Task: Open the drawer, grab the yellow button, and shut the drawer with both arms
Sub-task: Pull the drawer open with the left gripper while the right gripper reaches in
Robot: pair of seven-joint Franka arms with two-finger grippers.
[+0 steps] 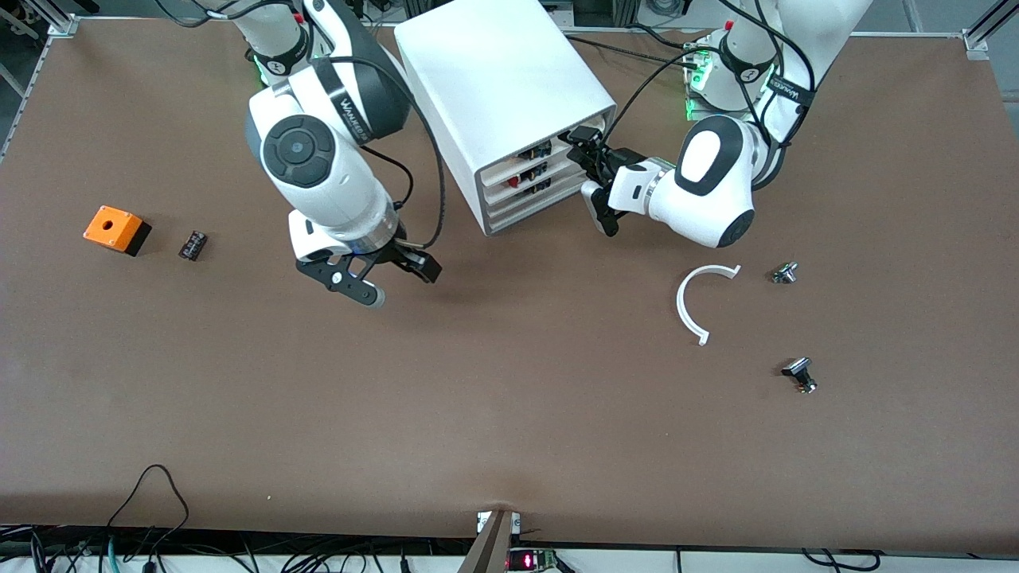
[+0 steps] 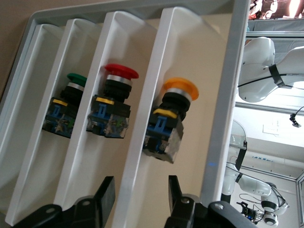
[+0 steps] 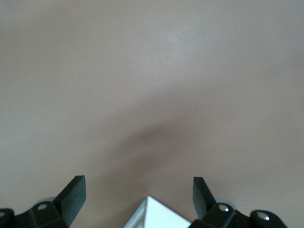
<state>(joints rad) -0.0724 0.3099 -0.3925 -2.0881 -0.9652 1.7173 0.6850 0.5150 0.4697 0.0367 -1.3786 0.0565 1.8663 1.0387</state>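
Note:
The white cabinet (image 1: 501,79) stands near the robots' bases. Its topmost drawer (image 1: 549,149) looks about flush with the three below. In the left wrist view the orange-yellow-capped button (image 2: 172,116) lies in the top drawer (image 2: 142,104). My left gripper (image 1: 587,171) is open right at the drawer fronts. In its wrist view it (image 2: 141,194) stands astride the top drawer's white front lip without clamping it. My right gripper (image 1: 390,278) is open and empty over bare table, toward the right arm's end from the cabinet.
Red-capped (image 2: 116,102) and green-capped (image 2: 66,104) buttons lie in the lower drawers. An orange box (image 1: 115,229) and a small black part (image 1: 193,244) lie toward the right arm's end. A white curved strip (image 1: 696,302) and two metal buttons (image 1: 785,273) (image 1: 800,374) lie toward the left arm's end.

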